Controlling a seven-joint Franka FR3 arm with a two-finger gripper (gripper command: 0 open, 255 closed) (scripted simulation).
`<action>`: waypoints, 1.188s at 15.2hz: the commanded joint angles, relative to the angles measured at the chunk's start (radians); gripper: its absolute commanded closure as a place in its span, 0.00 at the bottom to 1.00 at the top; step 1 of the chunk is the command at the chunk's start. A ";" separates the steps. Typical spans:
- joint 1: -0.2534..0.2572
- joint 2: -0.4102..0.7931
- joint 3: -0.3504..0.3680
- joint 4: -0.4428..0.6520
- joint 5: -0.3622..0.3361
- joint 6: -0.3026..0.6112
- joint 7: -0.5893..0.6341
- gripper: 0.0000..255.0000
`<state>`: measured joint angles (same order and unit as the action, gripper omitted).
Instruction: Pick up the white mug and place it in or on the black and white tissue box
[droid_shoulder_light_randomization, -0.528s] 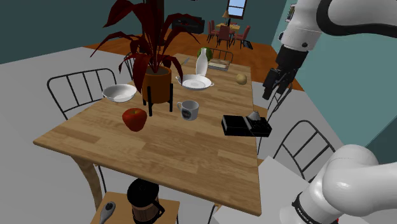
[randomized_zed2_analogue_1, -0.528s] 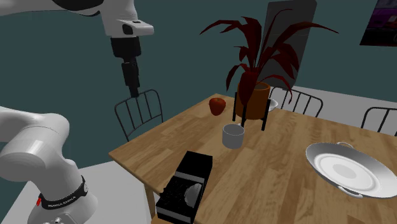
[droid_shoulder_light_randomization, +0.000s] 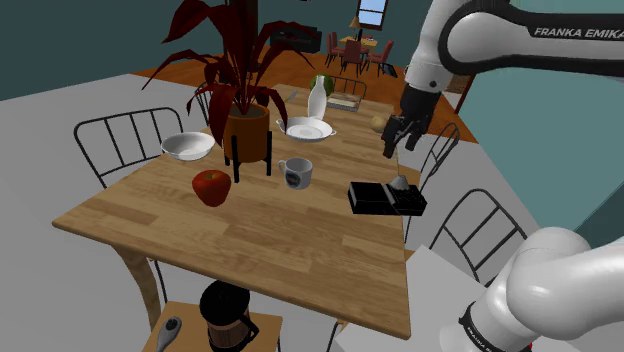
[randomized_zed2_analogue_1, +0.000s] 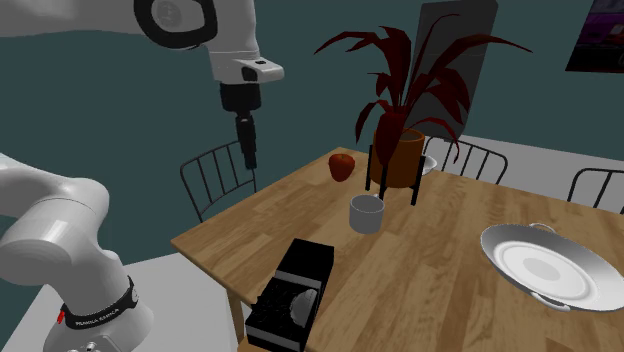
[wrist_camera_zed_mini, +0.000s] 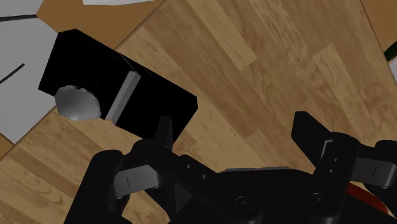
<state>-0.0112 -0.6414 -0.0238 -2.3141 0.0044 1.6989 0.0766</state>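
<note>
the black tissue box (droid_shoulder_light_randomization: 387, 197) lies at the edge of the wooden surface (droid_shoulder_light_randomization: 250, 235), the jaws aloft near it, spread apart and empty. the white mug (droid_shoulder_light_randomization: 296, 173) stands upright farther in, between the box and a red apple (droid_shoulder_light_randomization: 211, 187).

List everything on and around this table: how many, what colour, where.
table: one, wood, centre
mug: one, white, mid-table beside the plant
tissue box: one, black with pale tissue, table edge nearest the robot
apple: one, red, by the plant's black stand
plant: one, dark red leaves, brown pot on black stand
bowl: one, white, shoulder view's left of the plant
plate: one, white, beyond the mug
vase: one, white, far end
chairs: several, black wire, around the table
arm: one, white, above the table's edge
tool: one, black, open, in the air near the tissue box
</note>
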 joint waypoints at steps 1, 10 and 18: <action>0.001 0.063 -0.003 0.011 0.002 0.054 -0.003 0.00; 0.002 0.391 -0.023 0.140 0.017 0.252 -0.029 0.00; 0.000 0.697 -0.034 0.345 0.044 0.351 -0.057 0.00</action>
<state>-0.0105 0.0075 -0.0573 -2.0121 0.0445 2.0454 0.0227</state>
